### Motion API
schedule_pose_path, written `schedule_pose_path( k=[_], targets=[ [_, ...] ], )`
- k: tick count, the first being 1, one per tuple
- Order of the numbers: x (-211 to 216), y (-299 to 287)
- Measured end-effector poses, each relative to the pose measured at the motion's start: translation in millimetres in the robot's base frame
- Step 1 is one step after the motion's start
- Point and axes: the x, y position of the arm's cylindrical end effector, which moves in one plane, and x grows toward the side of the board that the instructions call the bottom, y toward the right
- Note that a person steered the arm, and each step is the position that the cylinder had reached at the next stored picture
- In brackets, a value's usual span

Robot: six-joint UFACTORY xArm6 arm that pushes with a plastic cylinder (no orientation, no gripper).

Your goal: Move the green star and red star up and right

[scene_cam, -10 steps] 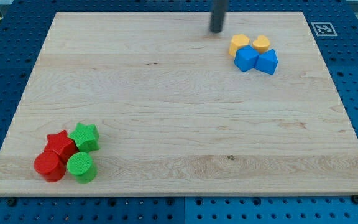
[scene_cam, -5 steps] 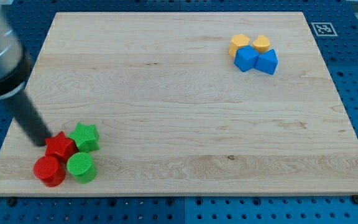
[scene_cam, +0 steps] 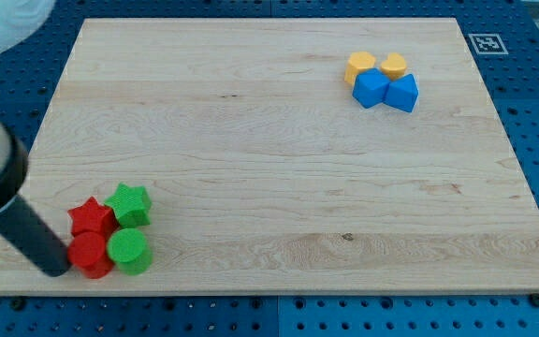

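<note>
The green star and the red star lie side by side near the board's bottom left, the red star to the left. A red cylinder and a green cylinder sit just below them, touching. My tip is at the left side of the red cylinder, touching it, below and left of the red star. The dark rod rises toward the view's upper left.
A cluster at the top right holds an orange hexagon-like block, an orange heart-like block, a blue block and a blue triangular block. The wooden board lies on a blue pegboard; a marker tag is at the board's top right corner.
My tip went from the board's top to the red star's left, then down to the red cylinder's left. The red cylinder has slid right, tight against the green cylinder.
</note>
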Motion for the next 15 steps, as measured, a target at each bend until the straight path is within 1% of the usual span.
schedule_pose_path(
  k=[1, 2, 4, 6, 8, 9, 10, 11, 12, 13, 14, 15],
  targets=[
    [-4.3, 6.3],
    [8.5, -6.8],
    [9.0, -15.8],
    [-65.2, 10.0],
    [-57.7, -0.8],
    [-77.2, 47.3],
    [-91.5, 67.4],
    [-86.7, 26.6],
    [-69.6, 18.2],
    [-64.9, 58.8],
    [-70.7, 138.3],
    [-80.4, 196.2]
  ],
)
